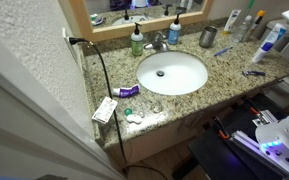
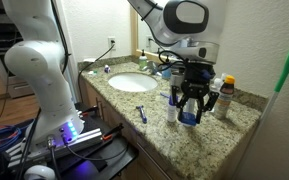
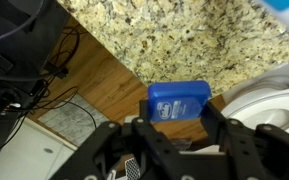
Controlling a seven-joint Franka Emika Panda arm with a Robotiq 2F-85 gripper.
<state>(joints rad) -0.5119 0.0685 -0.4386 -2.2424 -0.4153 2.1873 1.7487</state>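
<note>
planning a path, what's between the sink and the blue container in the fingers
A small blue razor-like item on the counter, seen in an exterior view, nearer the sink than the blue container.

Far end of the sink counter
Gripper (image 2: 188, 112) with container (image 3: 179, 102) over countertop (image 2: 154, 128); bottles (image 2: 227, 95) just beside, sink (image 2: 134, 82) further along.

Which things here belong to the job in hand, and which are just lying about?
In hand:
pincer, shut on the blue container.

Lying about:
sink basin, faucet, green bottle, grey cup, purple tube.
</note>
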